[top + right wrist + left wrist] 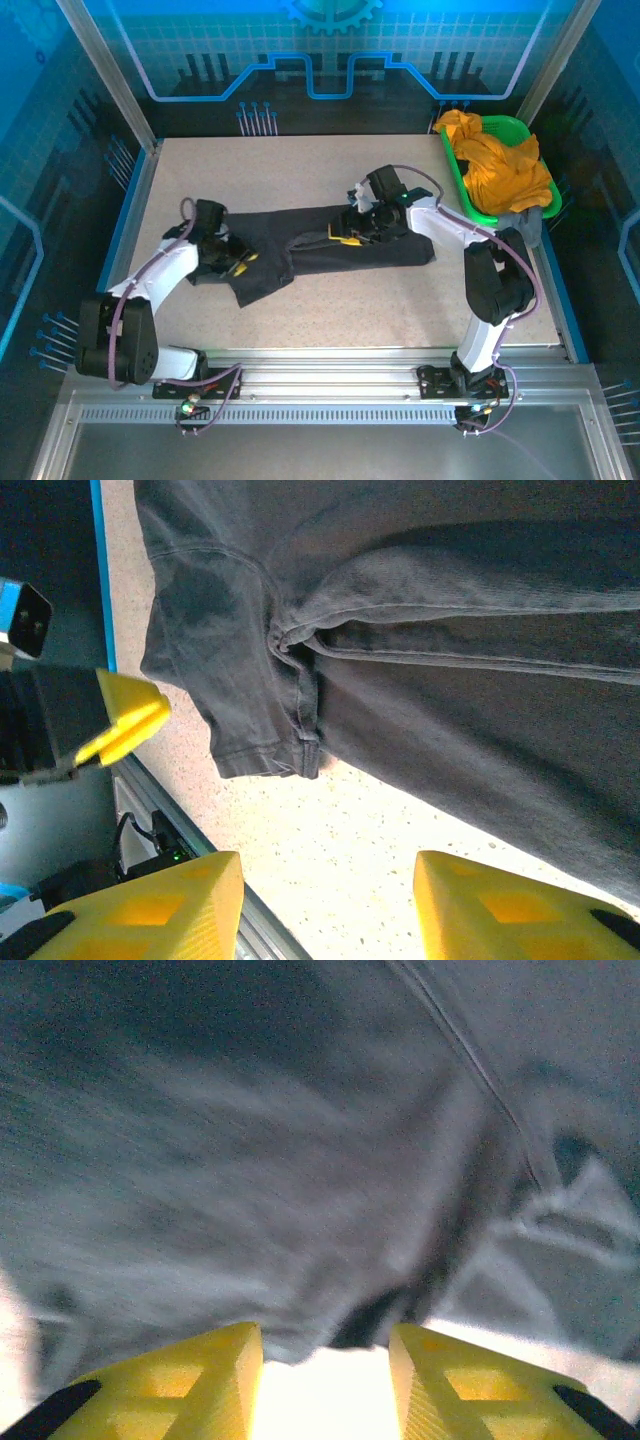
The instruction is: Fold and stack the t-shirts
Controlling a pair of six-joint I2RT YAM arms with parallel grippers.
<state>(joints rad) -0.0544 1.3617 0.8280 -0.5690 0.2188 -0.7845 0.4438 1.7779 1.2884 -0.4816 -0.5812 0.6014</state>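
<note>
left pincer (322, 1360) jaws apart, empty | right pincer (328, 890) jaws apart, empty | arms extended forward

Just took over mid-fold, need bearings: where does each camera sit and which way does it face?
Top: above and behind the arms, looking down on the table, dark shirt and green basket; both arms show.
Left wrist: on the left arm, close over the shirt; left gripper at bottom.
Right wrist: looking down at a sleeve and bare table; right gripper at bottom.
Shared by all: the dark shirt.
</note>
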